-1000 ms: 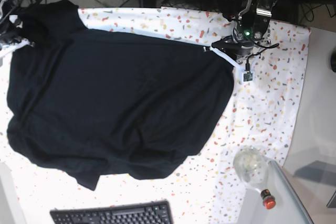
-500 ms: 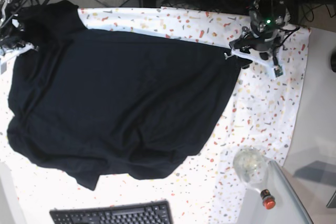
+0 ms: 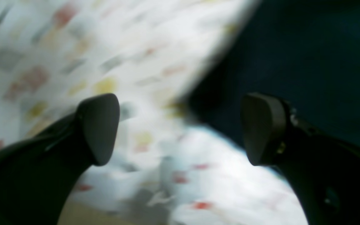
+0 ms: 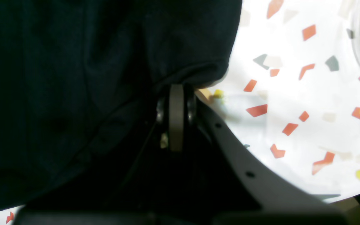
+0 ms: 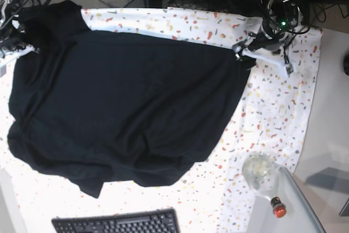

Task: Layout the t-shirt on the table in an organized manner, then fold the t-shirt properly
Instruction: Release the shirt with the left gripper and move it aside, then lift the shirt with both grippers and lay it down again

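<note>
The plain black soft cloth short-sleeved t-shirt (image 5: pixel 120 107) lies spread over most of the wide table clad in white cloth speckled with red, orange, yellow and grey flecks (image 5: pixel 278 107), its body rumpled along the near edge and one sleeve reaching to the far corner on the base view's left. The left gripper (image 3: pixel 180 129) hangs above the speckled cloth at the shirt's far corner on the base view's right; its two dark fingers (image 3: pixel 100 126) stand spread wide with nothing between them, and the shirt's edge lies just beyond and to one side of the gap. The right gripper (image 4: pixel 176 117) is at the shirt's opposite side, on the base view's left; its pads are pressed together, pinching a fold of the black cloth, which bunches over them, with bare speckled cloth just beside.
</note>
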`<state>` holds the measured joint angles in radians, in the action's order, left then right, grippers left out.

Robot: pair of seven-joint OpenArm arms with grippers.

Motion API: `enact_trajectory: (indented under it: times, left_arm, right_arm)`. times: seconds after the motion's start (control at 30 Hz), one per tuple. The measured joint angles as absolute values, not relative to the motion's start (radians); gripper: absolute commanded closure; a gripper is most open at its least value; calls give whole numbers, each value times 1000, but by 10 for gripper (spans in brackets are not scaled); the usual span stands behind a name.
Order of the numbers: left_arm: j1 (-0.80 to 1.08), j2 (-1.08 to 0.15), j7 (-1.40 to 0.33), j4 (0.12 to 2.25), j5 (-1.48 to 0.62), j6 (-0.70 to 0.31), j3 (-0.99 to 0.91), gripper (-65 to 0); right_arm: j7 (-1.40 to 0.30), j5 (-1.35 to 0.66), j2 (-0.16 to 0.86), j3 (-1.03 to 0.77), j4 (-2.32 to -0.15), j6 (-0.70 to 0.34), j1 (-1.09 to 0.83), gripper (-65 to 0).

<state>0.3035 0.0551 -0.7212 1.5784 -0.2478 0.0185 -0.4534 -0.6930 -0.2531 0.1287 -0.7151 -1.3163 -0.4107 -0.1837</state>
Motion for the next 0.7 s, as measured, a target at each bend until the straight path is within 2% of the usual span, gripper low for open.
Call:
enact_trajectory:
  times: [0.1,0.4,0.43,0.5,0.53,0.63,0.7]
  left_arm:
    - [281,50,-709,1525,-241,-56,-455,-579]
    - [213,66,-656,1445,-232,-68,-434,-574]
    - [208,67,-650,1441,-232,-68,-435,-555]
    - [202,65,-650,1437,-232,-65,-422,-444]
    - [202,60,-651,1436,-232,-61,-401,-347]
    - [198,66,-664,1420,-250,-78,-373,0]
    - [197,69,-662,1414,-255,-76,-372,0]
  right_arm:
    - [-693,-254,128,-715,-1316,-411,-184,0]
    - [-693,-253,129,-715,-1316,-411,-184,0]
    - [-693,-253,129,-715,-1316,-411,-184,0]
    - [-692,-253,129,-715,-1316,-411,-187,0]
    - [-693,-253,128,-715,-1316,-411,-187,0]
    - [-693,-254,127,-715,-1316,-411,-189,0]
    - [-691,-253,128,-715,-1317,-411,-198,0]
